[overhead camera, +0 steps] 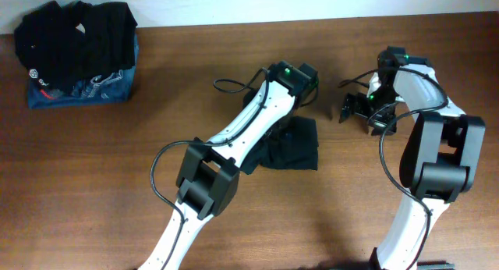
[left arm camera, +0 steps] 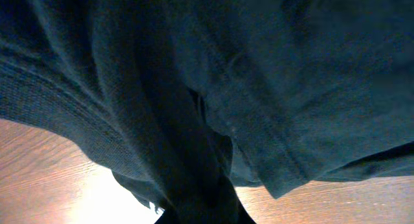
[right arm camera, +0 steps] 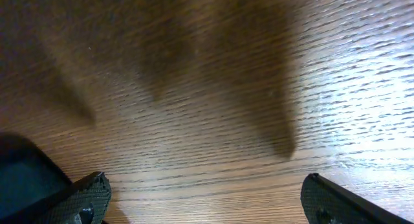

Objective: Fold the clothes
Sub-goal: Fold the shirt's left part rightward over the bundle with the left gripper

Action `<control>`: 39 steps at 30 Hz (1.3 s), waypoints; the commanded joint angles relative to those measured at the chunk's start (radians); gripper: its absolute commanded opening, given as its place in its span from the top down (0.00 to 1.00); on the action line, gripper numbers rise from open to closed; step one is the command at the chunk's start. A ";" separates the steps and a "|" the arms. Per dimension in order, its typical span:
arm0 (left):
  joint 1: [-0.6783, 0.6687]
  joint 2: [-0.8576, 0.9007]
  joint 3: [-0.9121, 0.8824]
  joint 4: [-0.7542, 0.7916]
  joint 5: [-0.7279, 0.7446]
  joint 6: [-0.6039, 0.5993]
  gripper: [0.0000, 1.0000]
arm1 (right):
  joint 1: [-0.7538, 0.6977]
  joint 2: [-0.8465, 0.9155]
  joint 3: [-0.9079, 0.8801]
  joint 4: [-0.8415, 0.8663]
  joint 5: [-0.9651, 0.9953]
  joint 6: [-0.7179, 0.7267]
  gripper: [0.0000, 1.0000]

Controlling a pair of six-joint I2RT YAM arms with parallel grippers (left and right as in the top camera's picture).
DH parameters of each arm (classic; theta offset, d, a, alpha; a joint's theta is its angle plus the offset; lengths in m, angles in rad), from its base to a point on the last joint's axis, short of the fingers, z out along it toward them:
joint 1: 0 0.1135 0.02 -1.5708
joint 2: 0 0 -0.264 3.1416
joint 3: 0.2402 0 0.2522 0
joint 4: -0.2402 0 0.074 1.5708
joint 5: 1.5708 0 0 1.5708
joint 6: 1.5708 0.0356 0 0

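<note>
The clothes [overhead camera: 300, 149], a plain black soft garment, lie bunched at the table's middle, partly under my left arm. In the left wrist view the dark fabric [left arm camera: 259, 81] hangs in folds across nearly the whole frame, lifted above the wood. My left gripper [left arm camera: 204, 214] is shut on it, its fingers lost in the dark cloth at the bottom edge. My right gripper [overhead camera: 366, 108] hovers to the right of the garment, apart from it. It stands wide open over bare wood [right arm camera: 207, 204], with nothing between its fingertips [right arm camera: 90, 195].
At the back left corner a black ribbed garment [overhead camera: 78, 36] is stacked on a blue one with white print [overhead camera: 86, 89]. The wooden table [overhead camera: 101, 184] stretches to the front left. The table's far edge meets a white wall.
</note>
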 commanded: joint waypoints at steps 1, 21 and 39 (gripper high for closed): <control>-0.011 0.007 0.044 0.002 -0.015 -0.014 0.99 | 0.004 -0.013 -0.005 0.006 -0.043 0.004 0.01; -0.104 0.008 0.150 0.113 0.023 -0.014 0.98 | 0.005 -0.013 -0.010 0.008 -0.064 0.003 0.01; -0.108 0.008 0.150 0.157 0.045 -0.013 0.01 | 0.005 -0.013 -0.010 0.005 -0.064 0.003 0.01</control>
